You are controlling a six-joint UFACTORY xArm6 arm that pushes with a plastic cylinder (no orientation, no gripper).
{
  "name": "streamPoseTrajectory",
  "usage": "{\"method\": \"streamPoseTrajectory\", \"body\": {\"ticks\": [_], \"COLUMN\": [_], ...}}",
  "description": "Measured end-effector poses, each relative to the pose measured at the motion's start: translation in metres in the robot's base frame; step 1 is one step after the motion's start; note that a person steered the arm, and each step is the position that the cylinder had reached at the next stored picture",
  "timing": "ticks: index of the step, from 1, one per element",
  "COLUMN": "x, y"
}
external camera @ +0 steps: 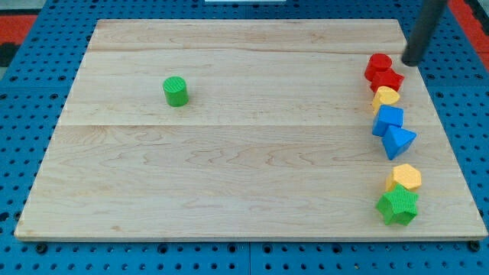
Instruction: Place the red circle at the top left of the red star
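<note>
The red circle (377, 63) sits near the view's right edge of the wooden board, touching the red star (388, 79) just below and right of it. My tip (409, 61) is right of the red circle, a short gap away, and above the red star. The rod rises toward the view's top right corner.
A column of blocks runs down the right side: a yellow block (386, 96), a blue block (388, 118), a blue triangle (399, 141), a yellow hexagon (404, 177), a green star (398, 205). A green cylinder (176, 91) stands alone at the left. The board's right edge (443, 114) is close.
</note>
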State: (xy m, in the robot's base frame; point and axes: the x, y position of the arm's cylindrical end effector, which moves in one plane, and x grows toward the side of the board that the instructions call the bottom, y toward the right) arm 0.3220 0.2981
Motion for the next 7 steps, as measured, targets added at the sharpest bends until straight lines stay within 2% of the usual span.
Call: {"method": "streamPoseTrajectory", "body": {"ticks": [1, 2, 3, 5, 6, 7], "x": [0.018, 0.01, -0.016, -0.067, -0.026, 0.03], "y": [0.01, 0.007, -0.005, -0.182, -0.228, -0.211]}}
